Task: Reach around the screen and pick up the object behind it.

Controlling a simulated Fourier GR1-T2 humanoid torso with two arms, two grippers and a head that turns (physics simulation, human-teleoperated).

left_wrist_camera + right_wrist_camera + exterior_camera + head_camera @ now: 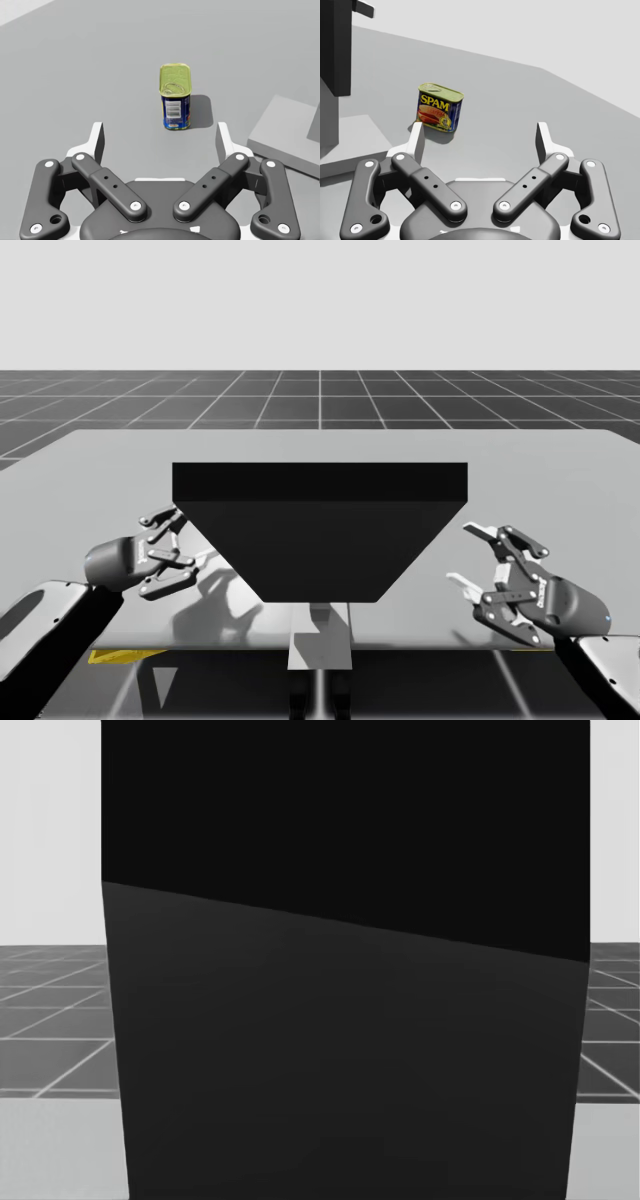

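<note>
1. A tall, flat, matte black screen point(320, 530) stands upright across the middle of the plain grey table point(560, 470). In the head view the screen point(340, 970) covers nearly everything, with strips of dark gridded floor point(50, 1010) showing at its left and right.
2. My left gripper point(190, 538) hovers over the table just beside the screen's left edge. Its two fingers are spread wide with nothing between them.
3. My right gripper point(460, 553) hovers near the table's near right side, a little apart from the screen's right edge. Its fingers are also spread wide and hold nothing.
4. The task's thing is a small blue rectangular metal can point(175, 97) with a yellow-green pull-tab lid. It stands upright on the grey table and casts a short shadow to its side.
5. In the left wrist view the left gripper point(160, 142) points at the can. The can sits ahead of it, roughly in line with the gap between the fingers, apart from both fingertips.
6. In the right wrist view the right gripper point(480, 140) has the can point(440, 107) ahead of it, off toward one finger's side and not touching it.
7. In that same view the screen's dark edge point(335, 50) rises beside the can, with the can standing past it on open table.
</note>
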